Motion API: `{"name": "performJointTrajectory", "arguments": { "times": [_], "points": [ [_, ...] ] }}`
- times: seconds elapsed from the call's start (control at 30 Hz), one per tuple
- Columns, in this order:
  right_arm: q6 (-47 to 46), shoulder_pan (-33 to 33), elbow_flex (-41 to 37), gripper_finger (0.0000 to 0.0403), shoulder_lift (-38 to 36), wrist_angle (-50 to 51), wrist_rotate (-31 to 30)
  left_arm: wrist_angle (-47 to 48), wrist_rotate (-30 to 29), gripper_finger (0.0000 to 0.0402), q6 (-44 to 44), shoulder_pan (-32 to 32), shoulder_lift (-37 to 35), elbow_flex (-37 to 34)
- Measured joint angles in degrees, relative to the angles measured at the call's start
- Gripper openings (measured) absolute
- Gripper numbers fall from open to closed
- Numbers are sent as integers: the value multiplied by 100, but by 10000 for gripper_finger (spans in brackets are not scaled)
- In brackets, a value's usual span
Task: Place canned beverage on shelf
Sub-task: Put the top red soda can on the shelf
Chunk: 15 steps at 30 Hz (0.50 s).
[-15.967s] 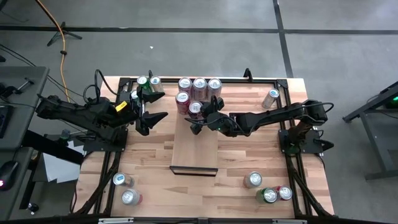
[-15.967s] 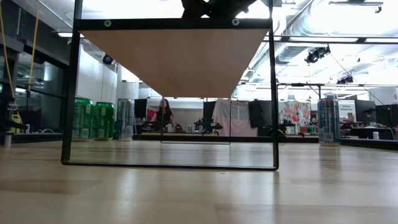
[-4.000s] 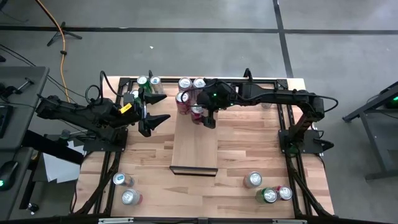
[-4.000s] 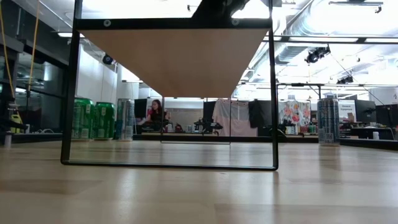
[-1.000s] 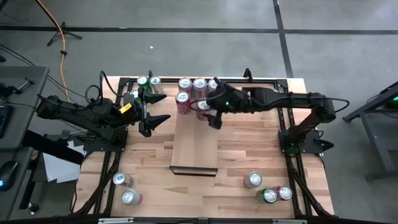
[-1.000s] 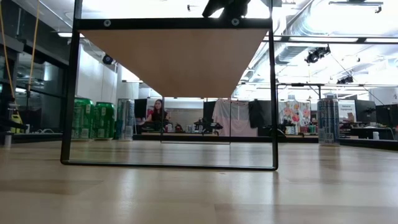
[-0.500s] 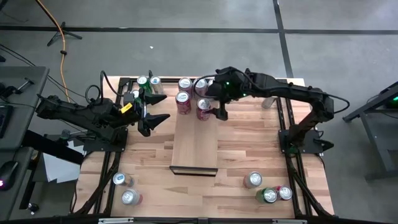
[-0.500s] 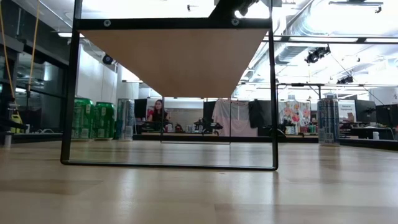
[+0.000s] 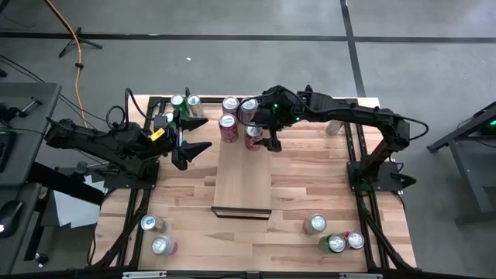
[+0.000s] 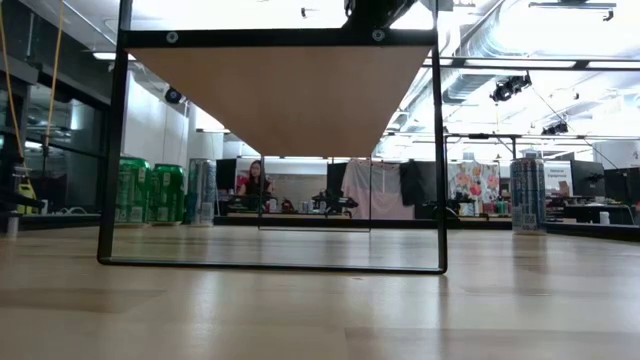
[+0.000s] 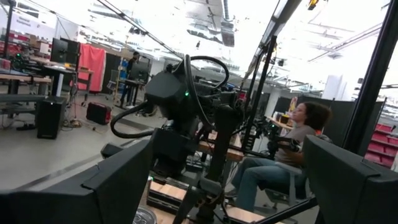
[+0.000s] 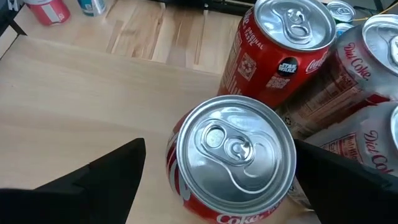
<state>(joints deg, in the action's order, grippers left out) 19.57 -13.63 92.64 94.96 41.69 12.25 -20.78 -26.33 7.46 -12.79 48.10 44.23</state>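
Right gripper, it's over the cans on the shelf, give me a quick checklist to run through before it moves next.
1. Right gripper open, nothing held: ok.
2. Red can below it upright on the shelf: ok.
3. Fingers clear of that can's sides: ok; one shows on each side, the left one with a gap.
4. Neighbouring cans upright: ok.
5. Left gripper out of the way, open beside the shelf: ok.
6. Room left on the shelf: ok, its near part is bare.

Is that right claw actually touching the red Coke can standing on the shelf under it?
Apart. In the right wrist view the can stands free on the shelf, with pale wood showing between it and the left finger of the right gripper.
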Motion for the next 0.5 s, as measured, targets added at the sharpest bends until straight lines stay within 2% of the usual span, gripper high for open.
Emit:
{"name": "performJointTrajectory", "arguments": {
  "times": [0.23, 0.5],
  "points": [
    [-151, 24, 0, 369, 0, -7, -10, 2, 0, 348, 96, 0, 0, 0],
    [-477, 180, 2, 271, -9, -10, -608, 4, 0, 348, 95, 0, 0, 0]
  ]
}}
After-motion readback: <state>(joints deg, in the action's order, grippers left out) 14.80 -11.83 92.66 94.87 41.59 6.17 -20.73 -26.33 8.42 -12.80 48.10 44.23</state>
